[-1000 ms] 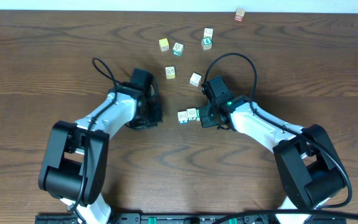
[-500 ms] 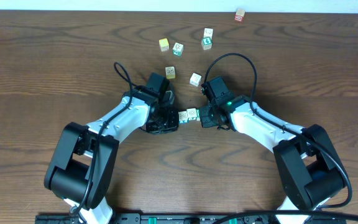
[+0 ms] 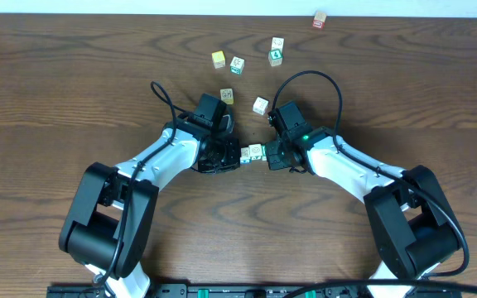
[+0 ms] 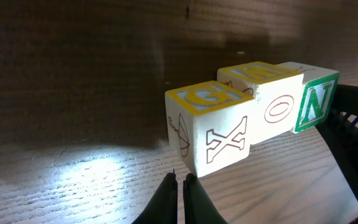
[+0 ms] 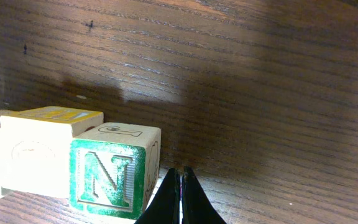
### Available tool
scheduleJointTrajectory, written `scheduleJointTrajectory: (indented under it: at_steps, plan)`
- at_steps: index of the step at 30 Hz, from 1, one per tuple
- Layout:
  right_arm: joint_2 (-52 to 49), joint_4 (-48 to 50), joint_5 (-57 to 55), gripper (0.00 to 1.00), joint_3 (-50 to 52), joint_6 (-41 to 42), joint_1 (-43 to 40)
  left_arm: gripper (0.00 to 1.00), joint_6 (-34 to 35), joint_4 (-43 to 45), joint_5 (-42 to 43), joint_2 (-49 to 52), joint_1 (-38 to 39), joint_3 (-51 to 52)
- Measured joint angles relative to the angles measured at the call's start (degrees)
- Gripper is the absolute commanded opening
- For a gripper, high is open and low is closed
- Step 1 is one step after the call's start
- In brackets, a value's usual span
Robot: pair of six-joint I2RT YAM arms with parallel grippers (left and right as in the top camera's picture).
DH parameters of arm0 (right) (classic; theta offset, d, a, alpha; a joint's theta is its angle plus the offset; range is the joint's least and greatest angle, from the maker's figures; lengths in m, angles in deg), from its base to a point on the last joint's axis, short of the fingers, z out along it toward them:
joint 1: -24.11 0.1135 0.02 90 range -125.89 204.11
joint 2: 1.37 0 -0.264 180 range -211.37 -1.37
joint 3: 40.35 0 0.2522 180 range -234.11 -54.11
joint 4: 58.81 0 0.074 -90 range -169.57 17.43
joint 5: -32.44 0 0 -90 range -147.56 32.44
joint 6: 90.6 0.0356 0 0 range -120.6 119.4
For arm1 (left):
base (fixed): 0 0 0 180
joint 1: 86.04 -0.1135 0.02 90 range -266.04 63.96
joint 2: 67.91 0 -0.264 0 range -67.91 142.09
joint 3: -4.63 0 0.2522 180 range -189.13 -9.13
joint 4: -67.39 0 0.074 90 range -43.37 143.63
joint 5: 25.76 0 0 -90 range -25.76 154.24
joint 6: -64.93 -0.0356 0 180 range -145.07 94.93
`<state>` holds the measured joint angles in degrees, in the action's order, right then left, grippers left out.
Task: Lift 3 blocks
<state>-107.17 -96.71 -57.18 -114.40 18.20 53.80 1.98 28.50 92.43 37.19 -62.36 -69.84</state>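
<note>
We see three alphabet blocks lined up face to face at the centre of the overhead frame: the X block (image 4: pixel 219 140), the O block (image 4: pixel 277 112) in the middle, and the green N block (image 4: pixel 316 102). Our left gripper (image 4: pixel 179 186), fingers pinched together on nothing, sits at the X end. Our right gripper (image 5: pixel 179 180), likewise closed and empty, sits at the N end. The three are resting on the wooden table (image 3: pixel 56 83). Loose cubes (image 3: pixel 237 64) lie scattered toward the upper centre.

N block (image 4: pixel 316 102): green face, pale letter N
middle block (image 4: pixel 278 112): yellow top, brown O outline
X block (image 4: pixel 222 146): yellow top, brown X outline
table (image 4: pixel 73 74): dark brown, wood lines
far cube (image 3: pixel 320 20): reddish
</note>
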Motion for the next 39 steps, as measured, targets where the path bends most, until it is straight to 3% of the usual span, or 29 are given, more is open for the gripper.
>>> scheduleJointTrajectory:
  at_steps: [39]
  plan:
    - [0.0, -0.09, 0.0, 0.01, 0.0, 0.0, 0.0, 0.07, 1.46, 2.6, -0.09, 0.0, 5.2, 0.0]
